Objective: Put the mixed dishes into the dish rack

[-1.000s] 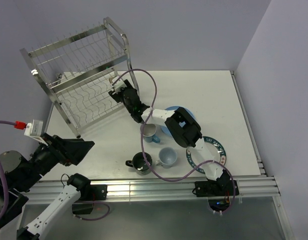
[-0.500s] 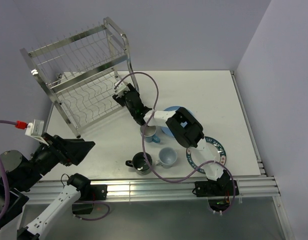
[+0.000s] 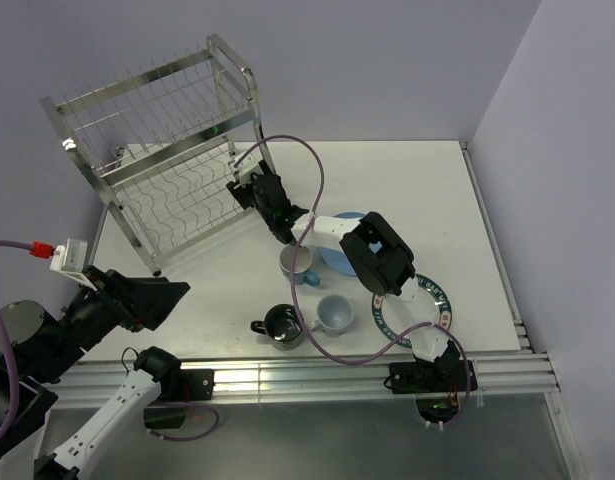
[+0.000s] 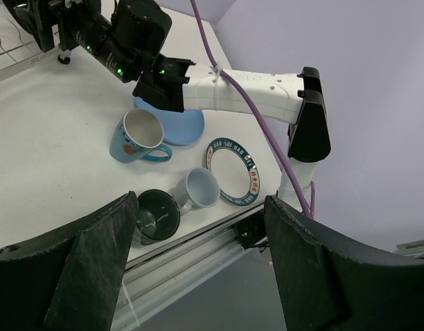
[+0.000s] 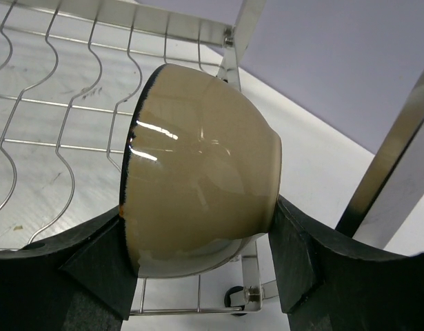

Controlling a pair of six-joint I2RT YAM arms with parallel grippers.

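Note:
My right gripper (image 5: 198, 224) is shut on the black-and-tan bowl (image 5: 198, 172), held on its side just above the dish rack's wavy wire lower shelf (image 5: 53, 138). In the top view the right gripper (image 3: 255, 186) is at the right end of the dish rack (image 3: 157, 130). The blue mug (image 3: 299, 265), dark mug (image 3: 283, 325), pale cup (image 3: 334, 313), light-blue plate (image 3: 336, 252) and white lettered plate (image 3: 432, 297) lie on the table. My left gripper (image 3: 167, 302) is open and empty at the near left, away from the dishes.
The right arm (image 3: 377, 255) reaches across the light-blue plate and white plate. Its purple cable (image 3: 312, 180) loops over the table. A rack post (image 5: 394, 162) stands right of the bowl. The left wrist view shows the mugs (image 4: 139, 136) and the table's near rail (image 4: 191, 252).
My right gripper has shifted a little to the right along the rack's end with the bowl in it, and its elbow has swung right. The left arm has not moved.

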